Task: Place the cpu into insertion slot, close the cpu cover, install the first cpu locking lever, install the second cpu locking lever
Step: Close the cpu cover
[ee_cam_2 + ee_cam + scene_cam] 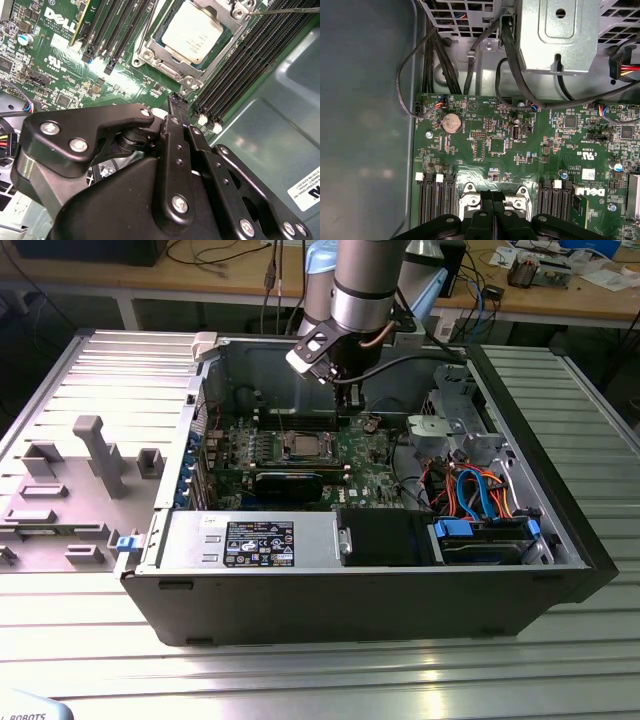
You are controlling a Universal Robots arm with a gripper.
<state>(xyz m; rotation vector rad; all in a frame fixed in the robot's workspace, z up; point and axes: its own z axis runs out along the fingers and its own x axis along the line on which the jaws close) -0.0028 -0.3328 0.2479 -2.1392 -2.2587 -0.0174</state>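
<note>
Nearest the lens in both wrist views, the gripper (pixel 176 102) is seen with its black fingers drawn together and nothing held between them. Just beyond the tips the cpu (pixel 192 32) is seated in the insertion slot (pixel 202 63). Its dull silver top is framed by the cpu cover (pixel 167 64), which is judged to be lowered flat over it. A thin locking lever (pixel 287 9) reaches out from the cover's corner across the memory slots (pixel 235 65); whether it is latched cannot be told. In the exterior view the cpu is found at about seven o'clock from the gripper, near but apart.

The lever work is judged to be the step in hand. It is best done with the closed tips laid on the rod near its free end and pressed steadily, while the chip top and memory slots are left untouched.

White lettering is carried by the green motherboard (pixel 125 82). Printed labels are borne by the power supply (pixel 258 540), at six o'clock from the cpu in the exterior view, and by the case wall (pixel 270 130). None is read off here.
</note>
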